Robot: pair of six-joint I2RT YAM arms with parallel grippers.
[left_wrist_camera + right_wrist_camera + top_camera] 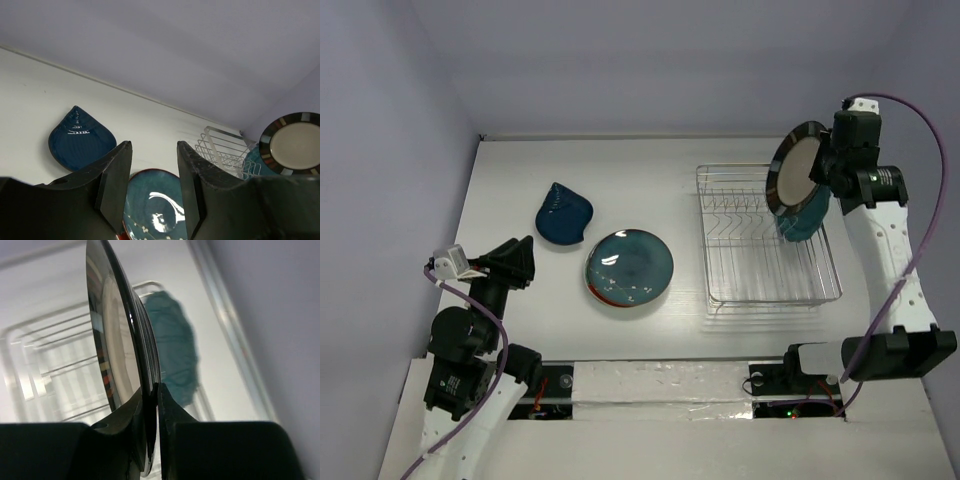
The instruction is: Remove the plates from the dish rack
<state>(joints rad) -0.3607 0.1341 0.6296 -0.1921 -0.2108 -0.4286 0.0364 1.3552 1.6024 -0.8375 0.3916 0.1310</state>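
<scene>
My right gripper [819,168] [151,389] is shut on the rim of a round plate with a dark striped rim and a pale olive centre [794,169] [117,335] [294,144]. It holds the plate upright over the far right of the chrome dish rack [768,262] [223,150] [45,375]. A dark teal plate [808,216] [175,352] stands in the rack behind it. On the table lie a dark blue shell-shaped plate [563,216] [79,141] and a round teal-and-red plate [629,268] [154,205]. My left gripper [523,258] [154,147] hovers open and empty near these two.
The white table ends at lilac walls at the back and on both sides. The rack's left half holds only bare prongs. My right arm rises along the rack's right side.
</scene>
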